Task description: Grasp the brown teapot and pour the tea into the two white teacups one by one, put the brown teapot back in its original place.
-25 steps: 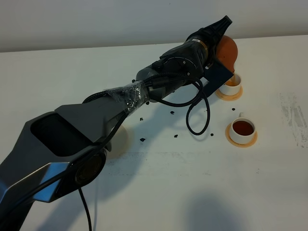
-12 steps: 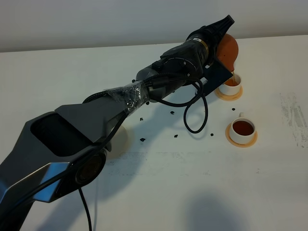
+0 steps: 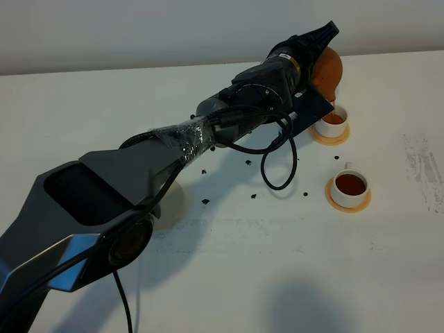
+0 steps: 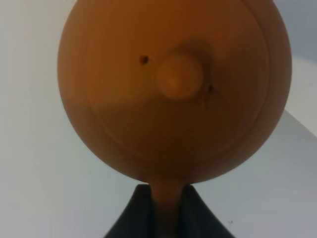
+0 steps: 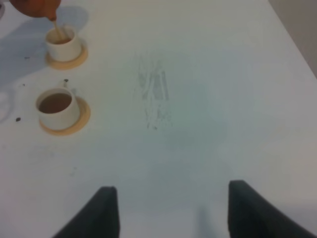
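I judge this the second pour: my left gripper [image 4: 166,198], clamped on its handle, tips the one brown teapot [image 3: 329,69] over the far teacup [image 3: 334,123]. The near teacup [image 3: 349,187] already holds tea. There are two cups and two coasters. Next I level the pot and carry it left to its cream disc [image 3: 175,201]. The right gripper [image 5: 173,208] hangs with its fingers apart.

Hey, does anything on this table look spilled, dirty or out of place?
Yes. Small dark specks lie scattered on the table left of the near teacup, like loose crumbs, and a grey scuffed smudge marks the surface right of it. No tea puddle shows around it or the far teacup.
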`<act>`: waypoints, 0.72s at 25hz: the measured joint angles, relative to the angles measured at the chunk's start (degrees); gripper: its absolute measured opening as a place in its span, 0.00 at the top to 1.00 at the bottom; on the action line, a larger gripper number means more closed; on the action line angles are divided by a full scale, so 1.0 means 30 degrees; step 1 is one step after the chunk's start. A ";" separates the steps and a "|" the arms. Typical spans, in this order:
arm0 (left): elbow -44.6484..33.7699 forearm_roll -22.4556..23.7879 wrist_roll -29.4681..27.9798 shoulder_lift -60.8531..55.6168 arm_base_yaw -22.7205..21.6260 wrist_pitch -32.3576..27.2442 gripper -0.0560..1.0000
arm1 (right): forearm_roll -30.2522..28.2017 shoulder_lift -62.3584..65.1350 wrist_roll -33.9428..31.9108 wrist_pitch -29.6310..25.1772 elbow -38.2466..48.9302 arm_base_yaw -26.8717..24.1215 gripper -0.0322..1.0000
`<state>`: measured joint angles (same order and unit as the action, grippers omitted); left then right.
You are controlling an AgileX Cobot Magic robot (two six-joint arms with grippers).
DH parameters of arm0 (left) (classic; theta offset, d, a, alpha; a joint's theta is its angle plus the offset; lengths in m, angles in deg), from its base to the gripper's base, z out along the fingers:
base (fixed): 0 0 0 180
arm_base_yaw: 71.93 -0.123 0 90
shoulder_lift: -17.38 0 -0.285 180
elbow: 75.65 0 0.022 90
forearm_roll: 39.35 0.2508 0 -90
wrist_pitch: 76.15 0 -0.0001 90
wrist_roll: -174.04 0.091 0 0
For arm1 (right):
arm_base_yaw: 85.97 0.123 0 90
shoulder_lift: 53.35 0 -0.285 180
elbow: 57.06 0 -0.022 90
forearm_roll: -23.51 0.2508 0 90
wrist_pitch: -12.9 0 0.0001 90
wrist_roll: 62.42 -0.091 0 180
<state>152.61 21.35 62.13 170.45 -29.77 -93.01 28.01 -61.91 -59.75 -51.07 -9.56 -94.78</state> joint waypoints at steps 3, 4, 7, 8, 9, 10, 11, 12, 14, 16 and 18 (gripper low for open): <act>0.0000 0.0137 0.0000 0.0000 0.0000 0.0048 0.86 | 0.0000 0.0000 0.0000 0.0000 0.0000 0.0000 0.51; 0.0000 0.0251 0.0000 0.0000 0.0000 0.0048 0.86 | 0.0000 0.0000 0.0000 0.0000 0.0000 0.0000 0.51; 0.0000 0.0460 0.0000 0.0000 0.0000 0.0048 0.86 | 0.0000 0.0000 0.0000 0.0000 0.0000 0.0000 0.51; 0.0000 0.0466 0.0000 0.0000 0.0000 0.0048 0.86 | 0.0000 0.0000 0.0000 0.0000 0.0000 0.0000 0.51; 0.0000 0.0486 0.0000 0.0000 0.0000 0.0048 0.86 | 0.0000 0.0000 0.0000 0.0000 0.0000 0.0000 0.51; 0.0000 0.0506 0.0000 0.0000 0.0000 0.0048 0.86 | 0.0000 0.0000 0.0000 0.0000 0.0000 0.0000 0.51; 0.0000 0.0506 0.0000 0.0000 0.0000 0.0057 0.86 | 0.0000 0.0000 0.0000 0.0000 0.0000 0.0000 0.51; 0.0000 0.0506 0.0000 0.0000 0.0000 0.0057 0.86 | 0.0000 0.0000 0.0000 0.0000 0.0000 0.0000 0.51; 0.0000 0.0506 0.0000 0.0000 0.0000 0.0071 0.86 | 0.0000 0.0000 0.0000 0.0000 0.0000 0.0000 0.51; 0.0000 0.0525 0.0000 0.0000 0.0000 0.0071 0.86 | 0.0000 0.0000 0.0000 0.0000 0.0000 0.0000 0.51; 0.0000 0.0582 0.0000 0.0000 0.0000 0.0071 0.86 | 0.0000 0.0000 0.0000 0.0000 0.0000 0.0000 0.51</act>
<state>152.61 23.10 62.13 170.45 -29.77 -92.80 28.01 -61.91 -59.75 -51.07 -9.56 -94.78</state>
